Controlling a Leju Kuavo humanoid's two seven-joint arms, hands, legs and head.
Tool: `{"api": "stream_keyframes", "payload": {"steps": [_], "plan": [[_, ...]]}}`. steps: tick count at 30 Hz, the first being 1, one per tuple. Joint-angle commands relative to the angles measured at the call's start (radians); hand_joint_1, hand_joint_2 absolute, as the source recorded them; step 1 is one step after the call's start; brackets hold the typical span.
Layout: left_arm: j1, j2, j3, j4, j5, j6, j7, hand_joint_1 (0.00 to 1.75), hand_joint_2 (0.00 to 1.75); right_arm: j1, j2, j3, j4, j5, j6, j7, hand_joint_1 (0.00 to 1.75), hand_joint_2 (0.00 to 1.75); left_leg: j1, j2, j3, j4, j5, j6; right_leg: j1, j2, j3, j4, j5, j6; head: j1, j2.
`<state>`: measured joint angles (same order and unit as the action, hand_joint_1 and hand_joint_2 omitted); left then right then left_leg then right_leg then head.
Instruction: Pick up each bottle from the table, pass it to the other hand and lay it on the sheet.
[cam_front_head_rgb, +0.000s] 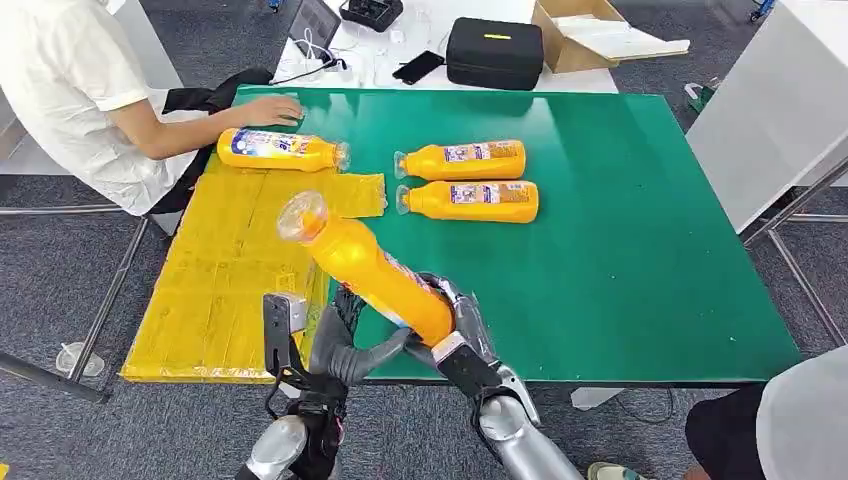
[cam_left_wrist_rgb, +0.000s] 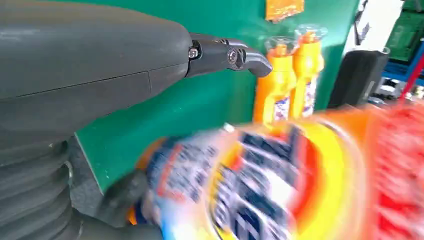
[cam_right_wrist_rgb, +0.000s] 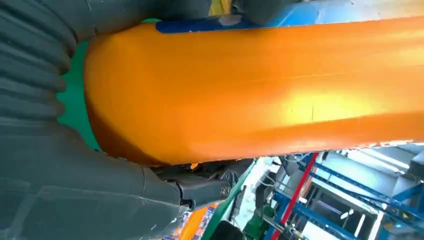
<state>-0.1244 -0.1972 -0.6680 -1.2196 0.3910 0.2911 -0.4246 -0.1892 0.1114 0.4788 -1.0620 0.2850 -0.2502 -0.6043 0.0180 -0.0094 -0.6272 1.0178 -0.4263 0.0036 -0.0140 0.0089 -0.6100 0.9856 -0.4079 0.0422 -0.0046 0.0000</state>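
Your right hand (cam_front_head_rgb: 455, 335) grasps the held bottle (cam_front_head_rgb: 370, 265) at its base, above the bench's (cam_front_head_rgb: 640, 250) near edge, cap tilted toward the yellow sheet (cam_front_head_rgb: 225, 280). Your left hand (cam_front_head_rgb: 345, 345) is just beside the base; its fingers are open. Judged: rigid, smooth plastic, likely slippery. Have the left take the labelled mid-body, not the neck. Three bottles (cam_front_head_rgb: 465, 180) lie beyond.
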Motion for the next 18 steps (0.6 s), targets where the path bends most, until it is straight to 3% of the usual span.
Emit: {"api": "stream_keyframes", "payload": {"steps": [1, 10, 18], "plan": [[-0.03, 0.032, -0.024, -0.029, 0.007, -0.005, 0.0, 0.0, 1.75, -0.024, -0.001, 0.036, 0.09, -0.001, 0.003, -0.003, 1.75, 1.75, 0.0, 0.002, 0.004, -0.001, -0.001, 0.001, 0.001, 0.0, 0.004, -0.001, -0.001, -0.002, 0.0, 0.0], [0.027, 0.081, -0.063, -0.108, 0.009, -0.081, 0.039, 0.0, 1.75, -0.004, -0.027, -0.05, 0.069, -0.022, -0.034, -0.017, 1.75, 1.75, -0.001, 0.001, 0.006, -0.002, -0.001, 0.001, 0.0, -0.001, 0.006, -0.001, -0.001, -0.002, 0.0, 0.0], [0.011, 0.071, -0.048, -0.063, 0.018, -0.106, 0.053, 0.0, 1.75, -0.015, -0.02, -0.049, 0.088, 0.039, -0.063, -0.021, 1.75, 1.75, 0.0, 0.001, 0.005, -0.001, -0.001, 0.001, 0.0, -0.001, 0.005, -0.001, -0.001, -0.002, 0.0, 0.0]]}}
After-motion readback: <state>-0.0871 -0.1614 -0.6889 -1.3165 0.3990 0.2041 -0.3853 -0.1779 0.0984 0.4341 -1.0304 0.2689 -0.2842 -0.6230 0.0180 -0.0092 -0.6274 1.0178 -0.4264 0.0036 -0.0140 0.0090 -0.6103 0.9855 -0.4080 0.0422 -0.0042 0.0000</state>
